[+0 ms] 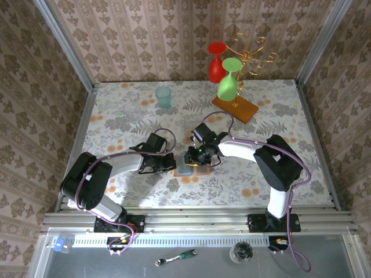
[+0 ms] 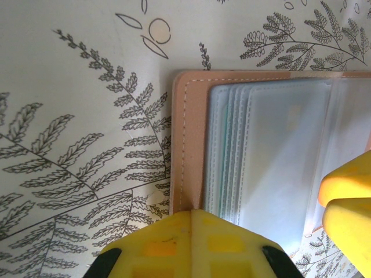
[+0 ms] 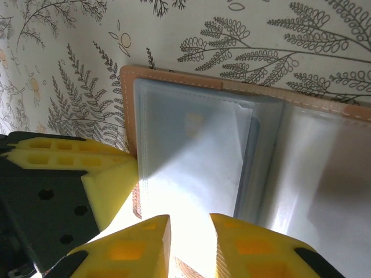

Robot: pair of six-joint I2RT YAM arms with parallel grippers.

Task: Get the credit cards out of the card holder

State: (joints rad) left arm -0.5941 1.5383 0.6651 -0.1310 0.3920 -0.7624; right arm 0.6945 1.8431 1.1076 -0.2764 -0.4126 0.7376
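Note:
The card holder (image 1: pixel 192 168) lies open and flat on the fern-print table, tan leather rim (image 2: pixel 188 133) around cloudy plastic sleeves (image 3: pixel 191 168). A thin teal edge (image 2: pixel 224 145) shows among the stacked sleeves; the credit cards are otherwise hard to make out through the plastic. My left gripper (image 2: pixel 192 211) is shut, its joined tips pressing on the holder's left leather edge; its yellow fingers (image 3: pixel 110 174) also show in the right wrist view. My right gripper (image 3: pixel 190 223) hovers over the left sleeve page, with a narrow gap between the jaws and nothing clamped between them.
At the back right a wooden rack base (image 1: pixel 235 108) carries a gold stand (image 1: pixel 249 55) with a green glass (image 1: pixel 229 84) and a red glass (image 1: pixel 216 63). A teal tumbler (image 1: pixel 163 97) and a clear glass (image 1: pixel 132 111) stand at the back left.

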